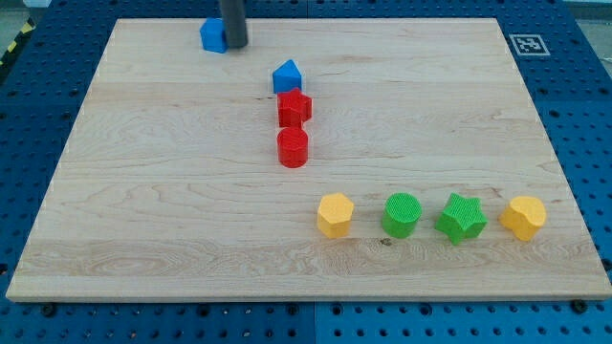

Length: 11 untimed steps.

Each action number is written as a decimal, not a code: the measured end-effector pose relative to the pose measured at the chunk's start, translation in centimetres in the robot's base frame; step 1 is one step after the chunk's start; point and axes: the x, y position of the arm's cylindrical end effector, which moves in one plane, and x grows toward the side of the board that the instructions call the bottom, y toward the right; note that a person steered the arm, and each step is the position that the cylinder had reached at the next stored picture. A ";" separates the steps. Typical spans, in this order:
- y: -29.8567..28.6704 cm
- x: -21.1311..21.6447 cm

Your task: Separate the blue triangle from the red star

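Observation:
The blue triangle (286,76) sits near the board's top centre, touching the red star (295,108) just below it. A red cylinder (293,147) stands right below the star. My rod comes down at the view's top left, and my tip (235,45) rests beside a blue cube (213,35), touching its right side. The tip is up and to the left of the blue triangle, a short gap away.
A row of blocks lies near the view's bottom right: a yellow hexagon (336,214), a green cylinder (403,214), a green star (462,218) and a yellow block (524,217). The wooden board (143,191) lies on a blue pegboard.

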 end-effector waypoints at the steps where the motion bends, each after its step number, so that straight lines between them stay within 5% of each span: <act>1: -3.6 -1.8; 2: -2.5 -1.7; 4: 15.3 2.9; 6: 15.4 11.8; 11: 7.2 6.9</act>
